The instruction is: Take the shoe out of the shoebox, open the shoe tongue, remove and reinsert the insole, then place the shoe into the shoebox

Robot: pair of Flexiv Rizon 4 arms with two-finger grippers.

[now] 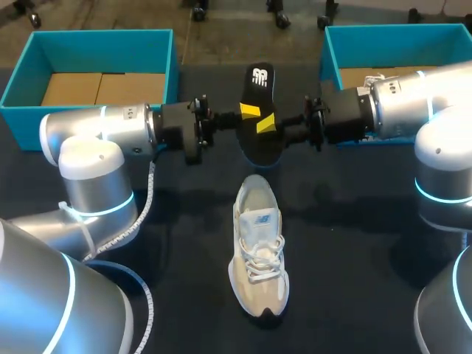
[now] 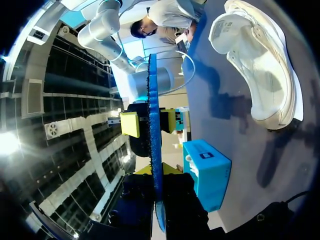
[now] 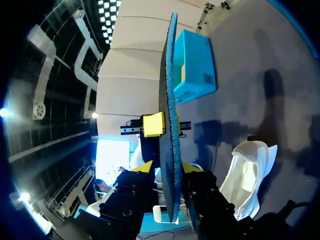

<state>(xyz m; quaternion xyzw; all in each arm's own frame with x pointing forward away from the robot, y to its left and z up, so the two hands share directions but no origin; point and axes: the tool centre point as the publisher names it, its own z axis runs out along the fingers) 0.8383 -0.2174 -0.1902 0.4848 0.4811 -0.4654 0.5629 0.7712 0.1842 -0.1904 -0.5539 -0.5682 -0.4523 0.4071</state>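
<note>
A black insole point(image 1: 258, 125) with a white logo and a blue underside hangs in the air above the table's middle, between my two arms. My left gripper point(image 1: 247, 112) is shut on one long edge of it; in the left wrist view the insole point(image 2: 152, 125) runs edge-on out of that gripper point(image 2: 155, 172). My right gripper point(image 1: 270, 124) is at the opposite edge. Its fingers stand close on either side of the insole point(image 3: 170, 100), a narrow gap showing at that gripper point(image 3: 170, 167). A beige and white shoe point(image 1: 258, 251) lies on the dark table below, toe pointing toward me.
A teal shoebox point(image 1: 103, 33) stands at the back left and another teal shoebox point(image 1: 391, 28) at the back right, half hidden by my right arm. The shoe point(image 2: 260, 70) lies under the insole, and a teal box point(image 3: 192, 65) is ahead of the right gripper.
</note>
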